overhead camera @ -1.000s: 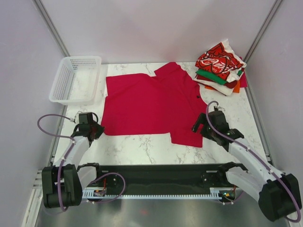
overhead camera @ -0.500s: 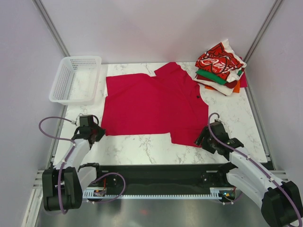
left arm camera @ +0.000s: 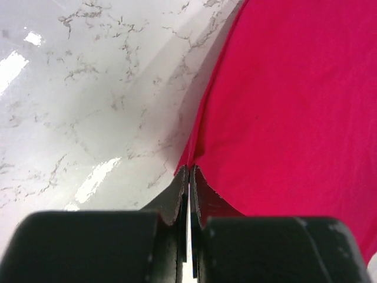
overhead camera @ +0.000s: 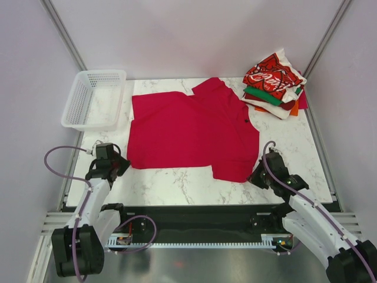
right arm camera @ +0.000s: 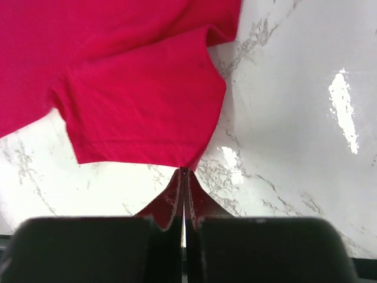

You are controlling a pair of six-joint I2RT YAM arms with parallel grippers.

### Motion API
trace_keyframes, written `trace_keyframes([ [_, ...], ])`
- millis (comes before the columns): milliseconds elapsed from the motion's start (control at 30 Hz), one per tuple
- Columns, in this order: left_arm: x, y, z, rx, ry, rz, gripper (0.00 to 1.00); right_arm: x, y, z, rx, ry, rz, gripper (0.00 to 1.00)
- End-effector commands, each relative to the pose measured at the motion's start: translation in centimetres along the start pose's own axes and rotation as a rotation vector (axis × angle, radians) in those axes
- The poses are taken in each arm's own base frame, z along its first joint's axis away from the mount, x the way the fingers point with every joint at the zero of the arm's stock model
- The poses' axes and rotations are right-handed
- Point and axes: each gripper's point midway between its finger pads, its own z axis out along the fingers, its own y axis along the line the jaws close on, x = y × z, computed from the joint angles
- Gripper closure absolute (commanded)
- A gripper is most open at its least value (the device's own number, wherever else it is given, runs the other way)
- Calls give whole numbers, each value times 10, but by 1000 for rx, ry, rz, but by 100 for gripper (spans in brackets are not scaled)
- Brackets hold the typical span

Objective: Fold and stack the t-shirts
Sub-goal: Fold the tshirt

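Observation:
A plain crimson-red t-shirt (overhead camera: 188, 130) lies spread flat on the marble table (overhead camera: 177, 183). My left gripper (overhead camera: 121, 165) is shut on the shirt's near left corner; in the left wrist view the cloth (left arm camera: 283, 106) runs right into the closed tips (left arm camera: 189, 170). My right gripper (overhead camera: 254, 177) is shut at the near right corner, and in the right wrist view the hem (right arm camera: 135, 88) comes to a point at the closed tips (right arm camera: 184, 171). The other t-shirts, folded, form a stack (overhead camera: 275, 82) at the far right, with a red one printed in white script on top.
A white mesh basket (overhead camera: 94, 97) stands at the far left of the table, beside the shirt's bottom hem. The enclosure's walls close in both sides. A black rail runs along the near edge between the arm bases.
My right gripper has come down and nearer to the shirt's near right corner and gone from open to shut there. The left gripper has barely shifted and stayed shut.

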Motion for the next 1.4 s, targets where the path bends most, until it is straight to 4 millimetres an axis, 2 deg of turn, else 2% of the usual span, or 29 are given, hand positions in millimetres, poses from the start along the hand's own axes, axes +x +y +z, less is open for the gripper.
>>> trace_keyframes([
  [0,-9,-12,-22,36,-12,0,98,-22,17,-26,-33,-64,-16,100],
  [133,-6,-20,-47,95,0,-19,98,-18,18,-44,-41,-42,-18,100],
  [233,5,-36,-67,189,60,-39,98,-14,17,-60,-65,-42,-13,100],
  [267,3,-41,-74,203,60,-40,98,-13,17,-64,-69,-45,-12,100],
  [300,9,-36,-80,182,86,-44,98,-13,16,-71,-71,-48,-11,100],
  [367,9,-44,-93,214,95,-38,98,-11,13,-77,-64,-43,-20,100],
  [433,15,-42,-108,214,121,-40,98,-10,11,-89,-63,-40,-30,100],
  [500,10,-40,-123,217,86,-14,98,-10,11,-100,-72,-51,-34,100],
  [533,13,-29,-128,167,90,-7,98,-10,11,-103,-74,-53,-36,100],
  [600,10,-22,-137,141,70,37,98,-9,10,-108,-76,-53,-41,100],
  [667,16,-8,-141,98,79,61,98,1,9,-105,-92,-12,-66,100],
  [700,20,-3,-142,90,88,81,97,2,11,-104,-106,-4,-88,90],
  [800,30,6,-141,75,113,92,95,4,8,-90,-75,27,-106,23],
  [900,29,5,-145,101,97,105,93,2,2,-63,-15,44,-124,2],
  [967,29,4,-145,104,98,102,92,0,4,-49,-4,43,-102,2],
  [1067,31,3,-144,104,110,108,92,-4,7,-32,1,28,-38,7],
  [1200,30,2,-143,111,108,112,92,3,11,-22,-2,51,85,10],
  [1267,31,2,-143,118,107,109,92,-5,5,-17,21,-9,101,9],
  [1300,31,0,-143,128,105,111,91,-19,-8,-14,92,-86,90,6],
  [1367,31,-1,-144,139,103,115,91,-26,-17,-11,160,-111,65,4],
])
